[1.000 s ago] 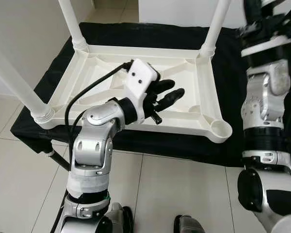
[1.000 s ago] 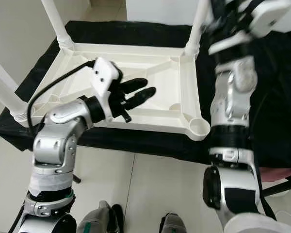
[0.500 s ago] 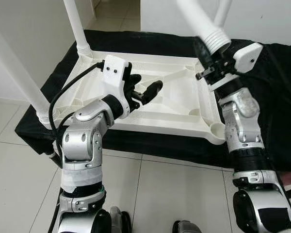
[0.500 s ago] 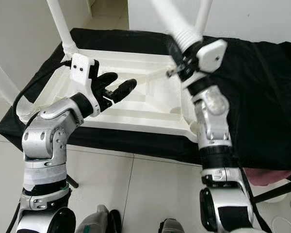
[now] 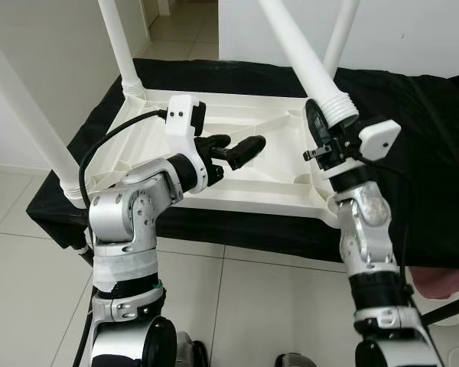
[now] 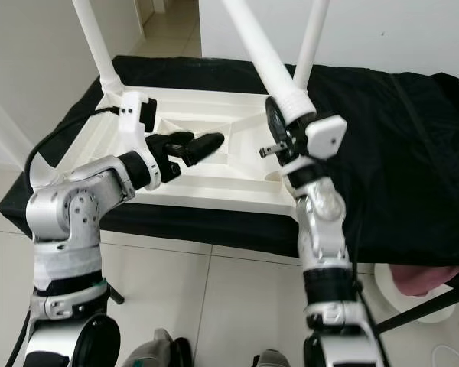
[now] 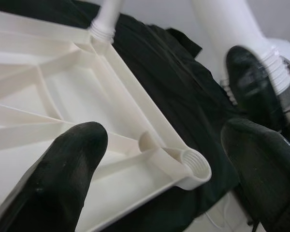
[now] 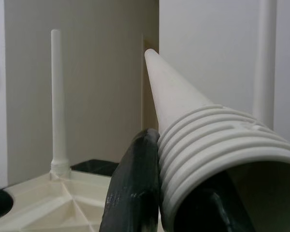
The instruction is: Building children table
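So the white plastic tabletop (image 5: 237, 164) is lying upside down on a black cloth (image 5: 413, 153) that's draped over some kind of stand, ribbed underside facing up. Three white legs are already screwed into its corner sockets: one at the near left corner (image 5: 30, 126), one at the far left (image 5: 121, 47) and one at the far right (image 5: 341, 37), all standing upright. The near right corner socket (image 7: 193, 164) is seen open and threaded, nothing in it. The fourth leg (image 5: 302, 57) is gripped by the right gripper (image 5: 325, 138) right at its ribbed threaded end, one finger inside the hollow end and the other outside; it's held tilted, with the threaded end lowest and the long tapered end pointing up and away. That threaded end is placed just above and a bit beyond the empty socket, not in it yet. From the right wrist view the ribbed collar (image 8: 217, 150) is seen squeezed against one black finger (image 8: 133, 186). The left gripper (image 5: 237, 147) is held out over the middle of the tabletop's underside, fingers spread apart with nothing between them, not touching the plastic as far as can be told. Pale floor tiles (image 5: 30, 290) are visible below the stand.
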`<state>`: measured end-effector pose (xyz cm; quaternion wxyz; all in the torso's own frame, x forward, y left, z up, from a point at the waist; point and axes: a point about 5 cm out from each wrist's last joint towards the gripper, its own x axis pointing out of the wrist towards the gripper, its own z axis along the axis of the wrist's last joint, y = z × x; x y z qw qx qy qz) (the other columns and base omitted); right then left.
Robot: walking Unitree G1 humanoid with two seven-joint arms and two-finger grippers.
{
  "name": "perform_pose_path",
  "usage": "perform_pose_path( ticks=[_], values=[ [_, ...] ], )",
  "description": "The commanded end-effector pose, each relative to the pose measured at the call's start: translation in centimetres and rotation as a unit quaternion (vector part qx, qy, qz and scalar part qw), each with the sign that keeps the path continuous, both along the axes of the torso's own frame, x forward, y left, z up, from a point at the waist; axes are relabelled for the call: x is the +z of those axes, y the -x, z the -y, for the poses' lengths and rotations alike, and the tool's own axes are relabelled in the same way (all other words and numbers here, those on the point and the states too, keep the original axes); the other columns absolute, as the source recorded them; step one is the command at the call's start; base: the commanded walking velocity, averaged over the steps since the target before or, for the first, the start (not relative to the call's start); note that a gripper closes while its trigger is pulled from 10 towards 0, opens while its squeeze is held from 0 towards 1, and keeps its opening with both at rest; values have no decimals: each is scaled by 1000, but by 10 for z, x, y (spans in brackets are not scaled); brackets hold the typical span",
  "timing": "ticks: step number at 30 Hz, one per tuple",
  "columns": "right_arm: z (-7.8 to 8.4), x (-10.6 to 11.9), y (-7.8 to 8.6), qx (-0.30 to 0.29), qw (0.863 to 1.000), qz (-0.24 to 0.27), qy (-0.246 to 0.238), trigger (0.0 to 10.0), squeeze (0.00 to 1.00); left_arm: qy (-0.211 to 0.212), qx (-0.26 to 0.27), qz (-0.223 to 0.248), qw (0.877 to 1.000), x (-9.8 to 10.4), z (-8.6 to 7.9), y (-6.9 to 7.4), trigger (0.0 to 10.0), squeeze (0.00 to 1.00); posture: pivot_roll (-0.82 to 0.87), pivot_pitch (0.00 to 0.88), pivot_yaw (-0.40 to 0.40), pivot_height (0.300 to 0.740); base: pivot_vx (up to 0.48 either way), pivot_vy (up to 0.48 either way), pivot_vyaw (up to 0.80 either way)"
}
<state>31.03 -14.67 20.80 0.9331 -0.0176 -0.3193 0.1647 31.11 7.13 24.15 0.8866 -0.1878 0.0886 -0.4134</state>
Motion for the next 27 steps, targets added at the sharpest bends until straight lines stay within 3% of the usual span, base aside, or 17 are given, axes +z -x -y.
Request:
perform_pose_path(
  ticks=[1, 2, 4, 5, 6, 19, 27],
  values=[
    [-7, 8, 4, 6, 1000, 27, 8, 10000, 353, 38, -53, -8, 998, 6, 22, 4, 10000, 0, -71, 53, 117, 740, 0, 0, 0],
    [-7, 8, 4, 6, 1000, 27, 8, 10000, 353, 38, -53, -8, 998, 6, 22, 4, 10000, 0, -71, 53, 117, 740, 0, 0, 0],
    [-15, 3, 10, 21, 999, 23, 19, 10000, 231, 49, -67, -16, 996, 11, 31, 3, 10000, 0, -75, 57, 123, 740, 0, 0, 0],
    [-15, 3, 10, 21, 999, 23, 19, 10000, 231, 49, -67, -16, 996, 11, 31, 3, 10000, 0, -75, 57, 123, 740, 0, 0, 0],
    [-18, 2, 13, 26, 999, 20, 19, 10000, 0, 56, -70, -22, 996, 14, 35, 0, 10000, 0, -81, 59, 127, 740, 0, 0, 0],
    [-22, -7, 27, 30, 998, 12, 48, 10000, 0, 112, -118, -77, 984, 42, 55, -22, 10000, 0, -113, 85, 150, 740, 0, 0, 0],
    [-23, -9, 32, 29, 998, 9, 57, 10000, 0, 104, -125, -89, 983, 42, 63, -27, 10000, 0, -124, 97, 159, 740, 0, 0, 0]
  ],
)
